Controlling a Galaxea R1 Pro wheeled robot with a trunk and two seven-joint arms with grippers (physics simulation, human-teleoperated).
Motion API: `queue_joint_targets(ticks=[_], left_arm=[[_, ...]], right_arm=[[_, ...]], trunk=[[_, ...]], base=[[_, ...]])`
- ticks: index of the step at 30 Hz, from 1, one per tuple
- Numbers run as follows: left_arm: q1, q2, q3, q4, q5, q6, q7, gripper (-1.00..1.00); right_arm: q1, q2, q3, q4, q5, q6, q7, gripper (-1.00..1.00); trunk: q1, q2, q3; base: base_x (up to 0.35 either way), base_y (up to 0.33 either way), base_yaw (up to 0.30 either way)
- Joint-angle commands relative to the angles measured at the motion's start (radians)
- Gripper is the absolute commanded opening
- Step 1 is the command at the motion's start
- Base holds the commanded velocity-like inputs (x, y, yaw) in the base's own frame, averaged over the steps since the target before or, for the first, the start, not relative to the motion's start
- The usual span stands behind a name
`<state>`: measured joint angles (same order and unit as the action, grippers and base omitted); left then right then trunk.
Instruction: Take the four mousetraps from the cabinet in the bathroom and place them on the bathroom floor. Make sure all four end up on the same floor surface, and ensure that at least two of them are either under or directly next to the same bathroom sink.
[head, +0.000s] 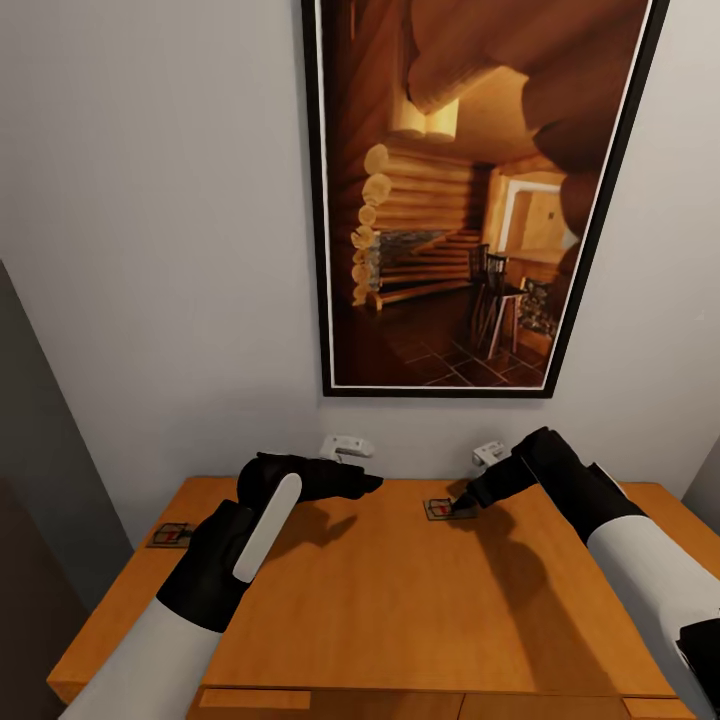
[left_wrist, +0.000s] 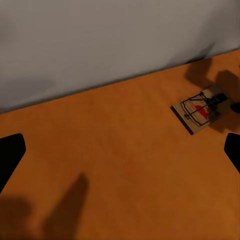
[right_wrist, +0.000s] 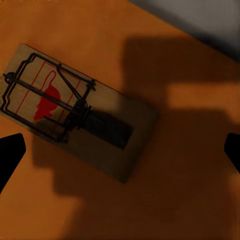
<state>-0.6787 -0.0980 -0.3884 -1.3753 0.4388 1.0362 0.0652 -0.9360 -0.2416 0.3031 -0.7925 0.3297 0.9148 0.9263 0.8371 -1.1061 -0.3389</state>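
The orange-brown cabinet (head: 380, 600) stands against the wall, and two mousetraps lie flat on its top. One mousetrap (head: 437, 509) sits near the back edge, a tan board with dark wire and a red spot. My right gripper (head: 466, 506) hovers just over it, open, and its wrist view has the mousetrap (right_wrist: 75, 112) close below and between the spread fingertips (right_wrist: 10, 155). The other mousetrap (head: 171, 535) rests at the top's far left edge. My left gripper (head: 366, 483) hangs open over the back middle, with the first mousetrap (left_wrist: 200, 110) off to its side.
A large framed picture (head: 480, 200) hangs on the grey wall above the cabinet. Two small white parts of my grippers show just above the top's back edge. Drawer fronts (head: 330, 705) show at the near edge. A dark panel (head: 30, 560) stands at left.
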Motion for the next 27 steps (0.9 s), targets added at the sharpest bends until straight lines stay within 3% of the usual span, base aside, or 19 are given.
queue_joint_targets(ticks=[1,18,27], left_arm=[[-0.001,0.000,0.000,-0.001,0.007,0.004,0.007,1.00],[-0.001,0.000,0.000,-0.001,0.006,0.004,0.007,1.00],[-0.001,0.000,-0.001,-0.001,0.005,0.004,0.008,1.00]], right_arm=[[-0.002,0.001,0.002,0.000,0.011,0.001,0.008,1.00],[-0.038,0.028,0.002,0.006,0.014,0.004,0.002,1.00],[-0.041,0.032,0.002,0.007,0.014,0.003,0.003,1.00]], trunk=[[0.000,-0.001,-0.001],[0.000,-0.001,-0.001],[0.027,-0.050,-0.023]], base=[[0.000,0.000,0.000],[0.000,0.000,0.000],[0.000,0.000,0.000]])
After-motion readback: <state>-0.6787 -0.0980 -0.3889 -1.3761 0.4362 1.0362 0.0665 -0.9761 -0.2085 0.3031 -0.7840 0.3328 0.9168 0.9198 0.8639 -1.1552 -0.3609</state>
